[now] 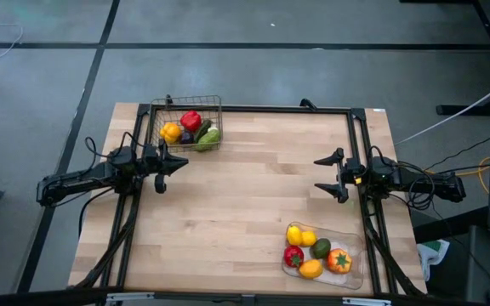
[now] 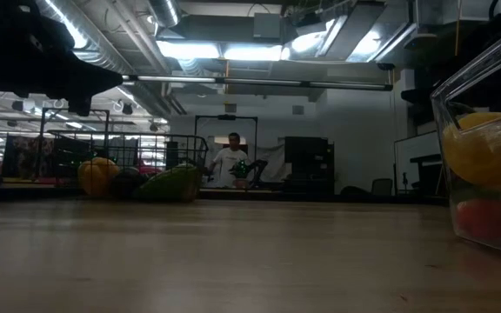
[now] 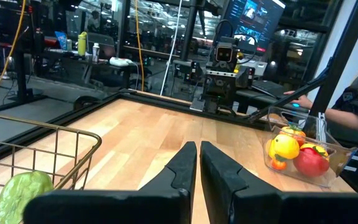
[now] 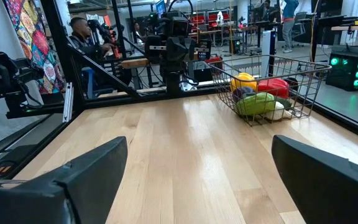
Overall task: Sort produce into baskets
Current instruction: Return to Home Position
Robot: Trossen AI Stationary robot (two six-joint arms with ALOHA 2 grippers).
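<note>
High view: the left claw (image 1: 179, 160) lies left of centre with its fingers together, only a sliver between them in the left wrist view, and carries nothing. It is just below the lower left corner of the wire basket (image 1: 185, 99). The right claw (image 1: 324, 174) lies right of centre with its fingers spread wide and nothing between them. It is well apart from the clear tray (image 1: 360, 255) at the lower right of the frame.

The basket, at the upper left, holds a red pepper (image 1: 191, 120), a green vegetable (image 1: 209, 136) and other pieces. The tray holds a yellow fruit (image 1: 294, 235), an orange fruit (image 1: 339, 260) and others. All produce on the bench sits in one container or the other, so sorting looks finished and only the retreat to rest remains.

Done well, each arm would draw straight back toward its own edge. The left one should pull clear of the wire rim before any turn or drop, because a clipped corner would shift the basket.
</note>
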